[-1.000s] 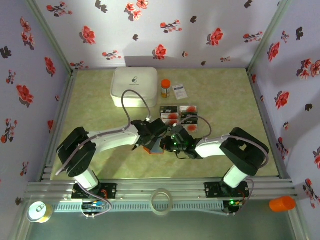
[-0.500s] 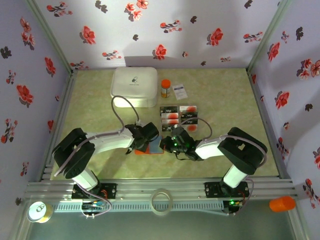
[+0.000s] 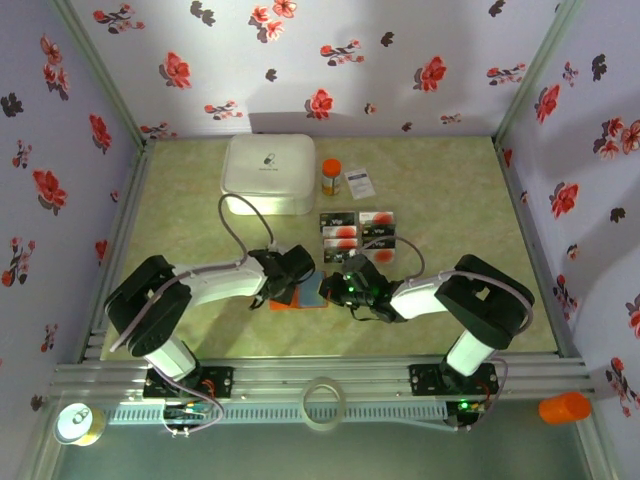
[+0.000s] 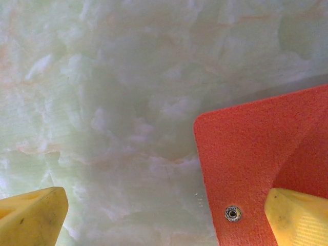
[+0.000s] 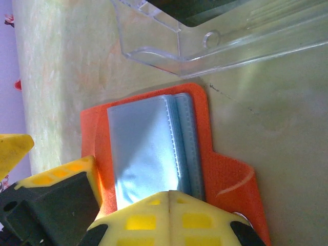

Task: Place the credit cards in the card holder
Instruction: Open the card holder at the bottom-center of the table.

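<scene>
The left hand (image 4: 164,220) has drawn back, spread wide, to the edge of the card holder (image 5: 148,143), leaving it lying open on the surface (image 4: 128,102) under the pressed-together right hand (image 5: 169,205), ready for the cards (image 3: 358,232) beyond.

- Card holder (image 3: 300,297) lies open on the tabletop (image 3: 450,180), near the front edge, approx. midway btw. the two arms.
- Left hand (image 3: 283,285) is at its left side and right hand (image 3: 338,290) at its right side.
- Left wrist view: a corner of the holder (image 4: 246,164) comes in from the right, with one finger (image 4: 294,220) over it. The other finger is over bare tabletop.
- Credit cards (image 3: 358,232) lie in rows just behind the holder, a bit to the right, in a tray (image 5: 205,46).
- Big box (image 3: 265,172) is at the back left. A small bottle (image 3: 331,177) stands just right of it, and a paper tag (image 3: 359,182) lies right of the bottle, behind the cards.
- Tape roll (image 3: 323,402) lies at the front rail, btw. the arm bases.
</scene>
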Action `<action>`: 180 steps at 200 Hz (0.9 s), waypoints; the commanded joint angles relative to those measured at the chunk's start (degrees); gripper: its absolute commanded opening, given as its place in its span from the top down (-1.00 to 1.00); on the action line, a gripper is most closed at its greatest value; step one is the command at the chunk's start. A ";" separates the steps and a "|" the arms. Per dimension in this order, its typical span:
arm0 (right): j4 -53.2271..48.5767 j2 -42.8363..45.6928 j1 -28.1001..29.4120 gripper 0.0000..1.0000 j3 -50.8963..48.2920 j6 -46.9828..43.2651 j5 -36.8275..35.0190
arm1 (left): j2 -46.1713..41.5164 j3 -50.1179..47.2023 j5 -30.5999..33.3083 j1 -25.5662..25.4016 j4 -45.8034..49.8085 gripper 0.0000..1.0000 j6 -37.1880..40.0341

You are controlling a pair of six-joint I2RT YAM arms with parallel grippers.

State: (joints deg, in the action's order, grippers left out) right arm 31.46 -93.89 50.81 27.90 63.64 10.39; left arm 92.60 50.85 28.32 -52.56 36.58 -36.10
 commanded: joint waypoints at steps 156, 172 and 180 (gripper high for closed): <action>-5.22 -1.84 1.83 1.00 -1.97 -0.01 -1.96 | -12.12 -5.77 -34.48 4.39 -35.91 -0.99 -28.35; -5.27 -1.98 1.91 1.00 -1.97 0.04 -1.97 | -13.24 -10.08 -33.22 4.45 -37.81 -0.99 -30.22; -5.38 -1.93 1.85 1.00 -1.97 0.13 -1.98 | -13.93 -11.88 -32.67 4.54 -38.28 -0.99 -30.51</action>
State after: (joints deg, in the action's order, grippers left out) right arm 32.05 -93.84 51.86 27.57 63.61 9.15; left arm 81.23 43.75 -4.32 -47.88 3.64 -61.28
